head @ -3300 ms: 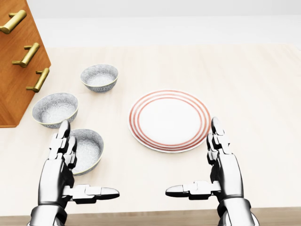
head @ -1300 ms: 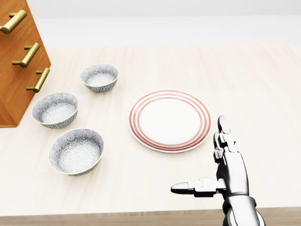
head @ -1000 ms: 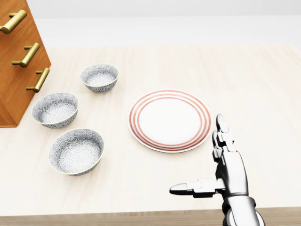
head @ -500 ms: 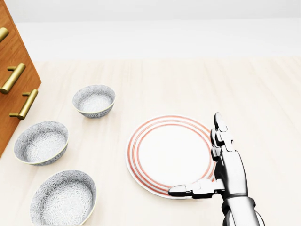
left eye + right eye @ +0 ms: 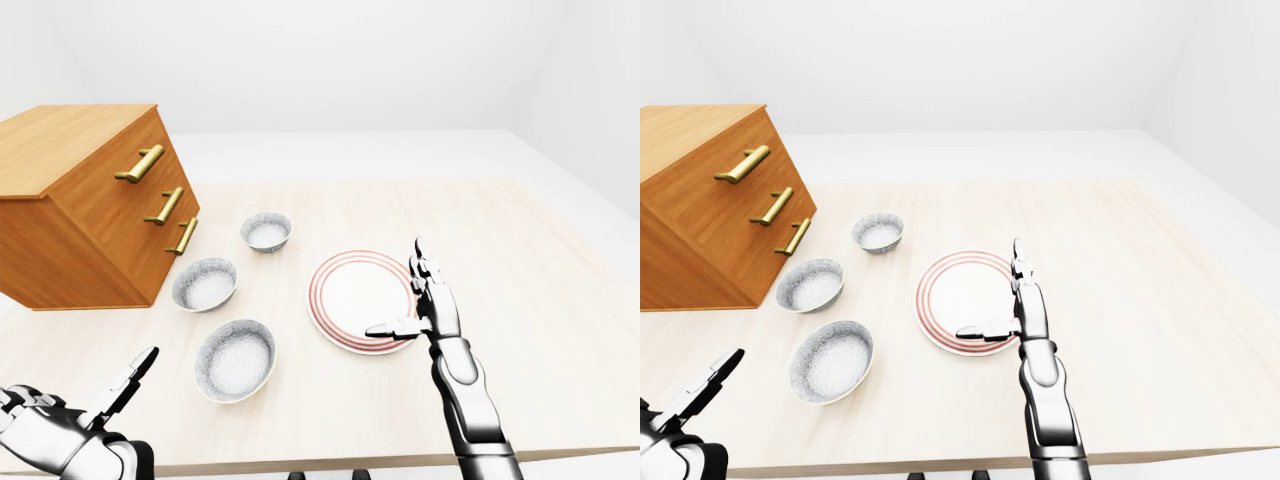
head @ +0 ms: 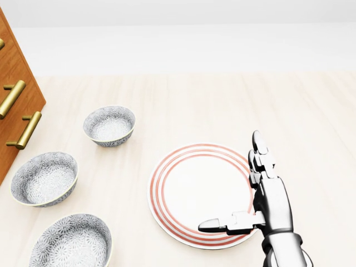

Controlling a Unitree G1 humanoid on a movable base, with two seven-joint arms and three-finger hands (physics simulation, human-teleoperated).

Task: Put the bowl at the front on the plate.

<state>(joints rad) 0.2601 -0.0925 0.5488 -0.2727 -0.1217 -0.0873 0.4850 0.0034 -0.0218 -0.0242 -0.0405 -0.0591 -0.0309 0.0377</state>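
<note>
- The bowl (image 6: 71, 245), grey-patterned and upright, sits on the table at the lower left of the head view, cut off by the bottom edge; nothing touches it.
- It is the lowest of three bowls in a slanting row: the middle bowl (image 6: 44, 178) is just above it to the left, and the top bowl (image 6: 109, 125) is further up and to the right.
- The plate (image 6: 183, 189), white with red rings, lies to the right of the bowl and apart from it.
- The right hand (image 6: 272, 206) is over the plate's lower right rim, with its fingers straight and together, pointing up the frame, its thumb stretched leftward, and nothing in its grasp.
- The left hand (image 5: 55, 440) is in the lower left corner of the left-eye view, well apart from the bowl, its fingers spread and empty.
- A wooden drawer chest (image 5: 90, 210) with brass handles (image 5: 140, 163) stands at the upper left, on the pale table (image 6: 183, 105).
</note>
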